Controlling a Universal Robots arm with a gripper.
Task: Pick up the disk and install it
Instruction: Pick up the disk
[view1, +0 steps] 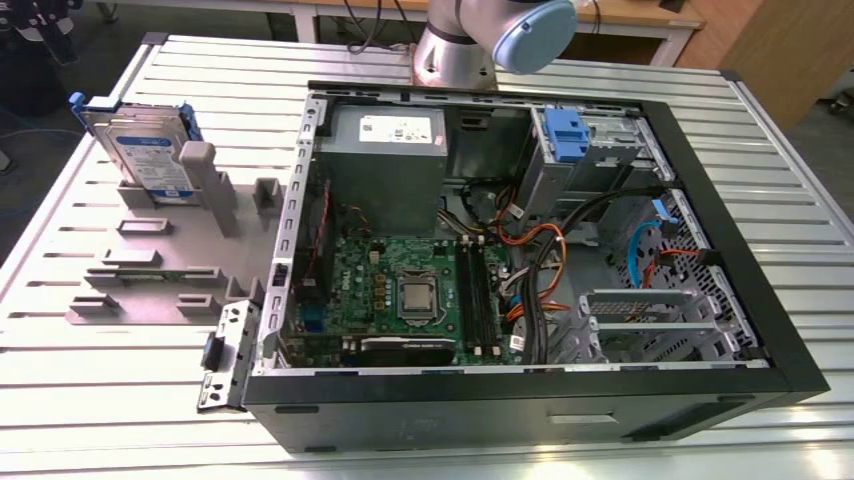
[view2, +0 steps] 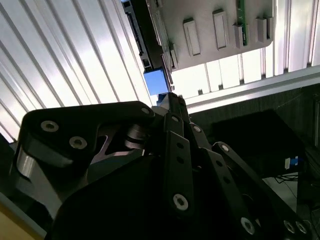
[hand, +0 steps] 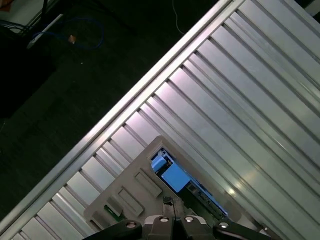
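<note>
Nearest: open black metal computer case (view1: 400, 405) lying on ribbed silver aluminium table (view1: 107, 400), green motherboard (view1: 400, 285) exposed inside. Beside case, on exterior view's left: flat grey slotted fixture plate (view1: 147, 300). Further back on that plate: silver hard disk in bright blue carrier (view1: 144, 150), upright on edge, apart from case. Black claw (hand: 167, 201) high over disk, fingertips pressed together, pinching nothing. Behind case: silver robot arm with pale blue cap (view1: 461, 45), then wooden desks (view1: 641, 15). Dark floor (hand: 60, 100) past table edge.

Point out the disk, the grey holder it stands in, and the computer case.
disk (view1: 144, 152): exterior view, on its white-and-blue label.
grey holder (view1: 180, 248): exterior view, on its flat base plate.
computer case (view1: 534, 405): exterior view, on its black near wall.
</note>
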